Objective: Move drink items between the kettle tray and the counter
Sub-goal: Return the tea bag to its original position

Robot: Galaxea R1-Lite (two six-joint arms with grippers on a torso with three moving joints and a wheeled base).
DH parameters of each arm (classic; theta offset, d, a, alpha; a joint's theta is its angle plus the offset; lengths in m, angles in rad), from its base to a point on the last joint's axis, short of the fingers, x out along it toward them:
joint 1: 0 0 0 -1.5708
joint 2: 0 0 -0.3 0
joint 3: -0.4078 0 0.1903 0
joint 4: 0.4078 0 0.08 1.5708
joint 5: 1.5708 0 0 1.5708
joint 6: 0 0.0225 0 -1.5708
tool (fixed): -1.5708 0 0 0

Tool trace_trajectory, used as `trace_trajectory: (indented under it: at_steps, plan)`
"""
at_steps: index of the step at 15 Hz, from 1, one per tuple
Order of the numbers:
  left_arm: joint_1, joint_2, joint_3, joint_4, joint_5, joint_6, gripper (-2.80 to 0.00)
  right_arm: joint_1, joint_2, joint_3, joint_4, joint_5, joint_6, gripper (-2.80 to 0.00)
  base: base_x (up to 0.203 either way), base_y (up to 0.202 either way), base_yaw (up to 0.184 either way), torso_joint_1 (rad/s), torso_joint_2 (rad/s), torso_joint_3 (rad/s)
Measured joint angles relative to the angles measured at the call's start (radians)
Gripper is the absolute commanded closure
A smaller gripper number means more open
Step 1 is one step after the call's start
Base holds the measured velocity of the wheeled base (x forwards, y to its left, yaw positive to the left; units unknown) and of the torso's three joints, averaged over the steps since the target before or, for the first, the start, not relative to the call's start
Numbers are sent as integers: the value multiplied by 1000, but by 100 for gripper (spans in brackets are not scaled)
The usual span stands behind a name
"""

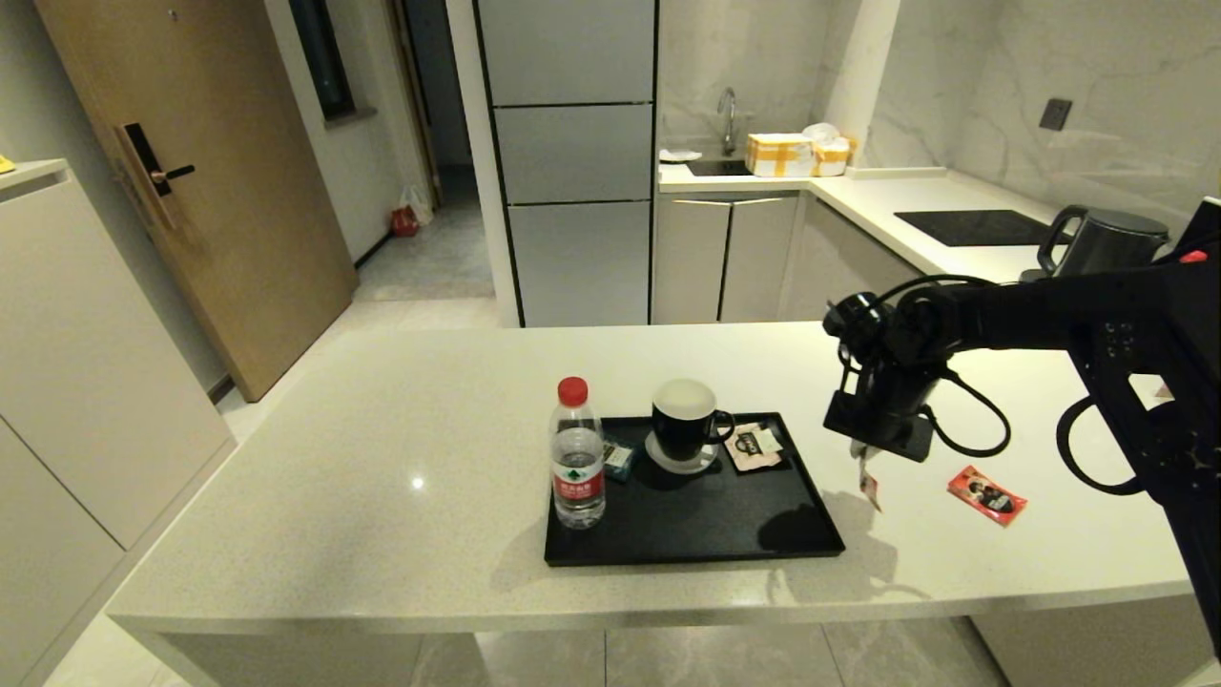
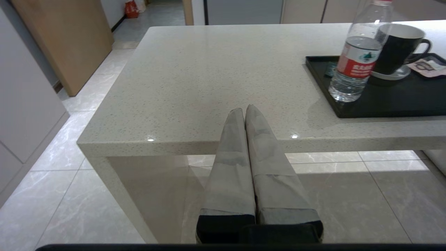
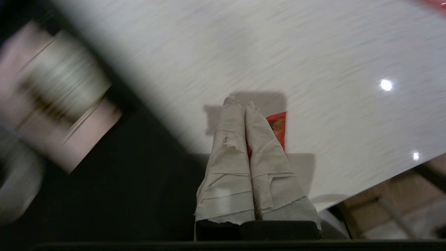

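At centre right of the head view, the right gripper [image 1: 866,456] hangs above the cream-white speckled stone counter [image 1: 382,458], just right of the flat black rectangular kettle tray [image 1: 696,534]. Its taped fingers [image 3: 230,139] are pressed together on 1 small red foil sachet [image 1: 869,487], which dangles clear of the counter. A 2nd red foil sachet [image 1: 986,495] lies flat on the counter further right. On the tray stand a clear water bottle with a red cap [image 1: 577,456], a black mug on a pale coaster [image 1: 685,420] and a pale cream sachet [image 1: 754,446]. The left gripper [image 2: 245,111], at lower centre of its wrist view, is closed and empty, near the counter's front edge.
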Motion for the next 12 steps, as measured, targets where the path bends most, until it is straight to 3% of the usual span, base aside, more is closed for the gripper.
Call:
trace_trajectory:
  at_steps: [4,12]
  plan:
    - [0,0,0,0,0,0,0,146,-40,-19,-8,13,-26,0,0,0,0,0,0,0]
    - [0,0,0,0,0,0,0,179,-7,-26,-55,6,-45,0,0,0,0,0,0,0]
